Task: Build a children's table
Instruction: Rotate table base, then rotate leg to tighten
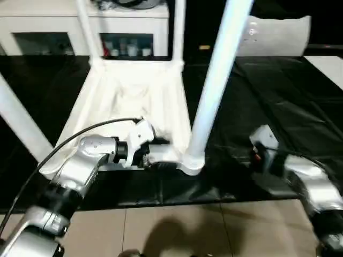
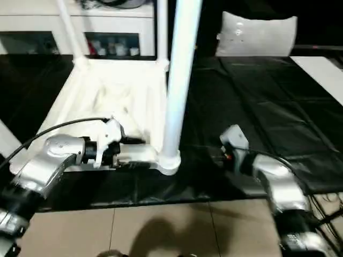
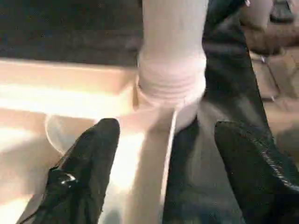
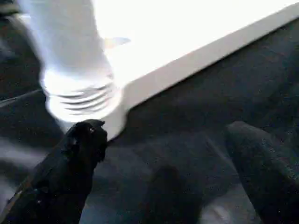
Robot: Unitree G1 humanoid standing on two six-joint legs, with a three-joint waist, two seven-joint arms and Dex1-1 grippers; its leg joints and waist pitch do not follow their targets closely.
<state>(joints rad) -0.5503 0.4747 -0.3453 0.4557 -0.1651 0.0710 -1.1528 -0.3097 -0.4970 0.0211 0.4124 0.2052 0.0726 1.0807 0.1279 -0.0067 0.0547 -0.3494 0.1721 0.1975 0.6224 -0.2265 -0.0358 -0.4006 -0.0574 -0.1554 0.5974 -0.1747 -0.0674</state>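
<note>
The children's table (image 1: 134, 101) lies upside down on a black mat, ribbed underside up, with white legs standing up from its corners. The near right leg (image 1: 217, 80) rises from the front right corner socket (image 1: 193, 160); its threaded end (image 3: 172, 79) sits in the socket. My left gripper (image 1: 159, 155) is at the table's near rim just left of that socket. Its black fingers (image 3: 88, 172) are open and spread to either side of the rim. My right gripper (image 4: 166, 158) is open low over the mat, right of the socket, with nothing between its fingers.
A white cabinet with glass doors (image 1: 80, 32) stands behind the table. The black mat (image 1: 278, 96) stretches off to the right, with a white cushion-like object (image 1: 276, 35) at its far edge. Tiled floor (image 1: 177, 230) lies in front. A black cable (image 1: 80, 134) arcs over my left forearm.
</note>
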